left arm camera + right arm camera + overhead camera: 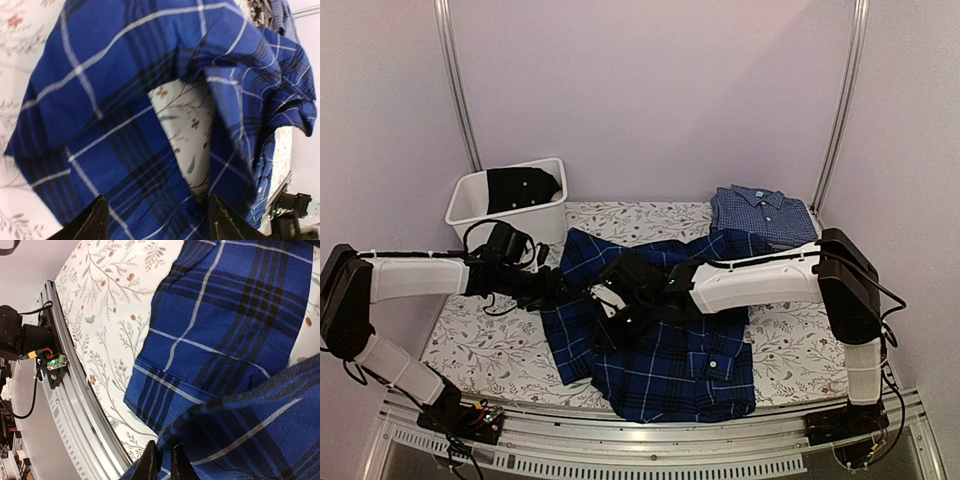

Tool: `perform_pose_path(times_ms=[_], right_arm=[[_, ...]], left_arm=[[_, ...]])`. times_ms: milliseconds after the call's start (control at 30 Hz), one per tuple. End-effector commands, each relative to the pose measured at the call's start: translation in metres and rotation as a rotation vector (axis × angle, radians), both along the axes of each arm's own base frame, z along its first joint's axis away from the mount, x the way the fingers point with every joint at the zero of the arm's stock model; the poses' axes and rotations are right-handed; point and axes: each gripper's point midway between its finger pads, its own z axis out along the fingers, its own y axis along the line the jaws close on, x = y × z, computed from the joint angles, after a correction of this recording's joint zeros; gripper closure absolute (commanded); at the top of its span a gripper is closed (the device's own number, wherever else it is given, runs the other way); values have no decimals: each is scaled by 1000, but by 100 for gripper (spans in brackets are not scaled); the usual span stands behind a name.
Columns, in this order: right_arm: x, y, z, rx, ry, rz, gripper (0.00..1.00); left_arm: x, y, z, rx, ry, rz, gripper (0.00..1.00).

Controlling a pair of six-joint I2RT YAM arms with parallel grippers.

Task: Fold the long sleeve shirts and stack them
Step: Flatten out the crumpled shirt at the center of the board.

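The navy and royal-blue plaid shirt (670,350) lies spread and rumpled in the middle of the table, with part of its left side folded over. My right gripper (610,315) reaches across it from the right. In the right wrist view this gripper (164,461) is shut on a raised edge of the plaid shirt (225,350). At the shirt's left edge my left gripper (558,290) stands open, fingers (92,222) wide apart just above the plaid cloth (115,90), holding nothing. The lighter blue checked shirt (762,212) lies folded at the back right.
A white bin (470,205) with something black in it stands at the back left. The floral tablecloth (480,340) shows on both sides of the plaid shirt. A metal rail (650,440) runs along the near edge.
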Motion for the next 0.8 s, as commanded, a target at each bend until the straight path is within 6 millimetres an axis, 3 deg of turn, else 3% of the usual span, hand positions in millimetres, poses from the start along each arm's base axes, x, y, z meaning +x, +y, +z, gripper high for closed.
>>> perform_pose_path(times_ms=[0, 100, 233, 333, 533, 667, 767], right_arm=[[-6, -11, 1, -21, -14, 5, 81], [-3, -12, 12, -5, -36, -5, 57], [0, -9, 25, 18, -61, -11, 37], [7, -11, 36, 26, -96, -38, 27], [35, -36, 58, 14, -189, -160, 20], [55, -70, 54, -23, -211, -275, 20], [70, -96, 48, -47, -226, -354, 20]], left_arm=[[-27, 36, -24, 114, 49, 85, 32], [-41, 49, -33, 120, 59, 141, 33], [-53, 60, -41, 122, 65, 192, 33], [-58, 54, -49, 105, 78, 177, 35], [-60, 36, -68, 199, 97, 123, 41], [-61, 27, -74, 243, 94, 103, 56], [-61, 29, -80, 261, 110, 111, 85]])
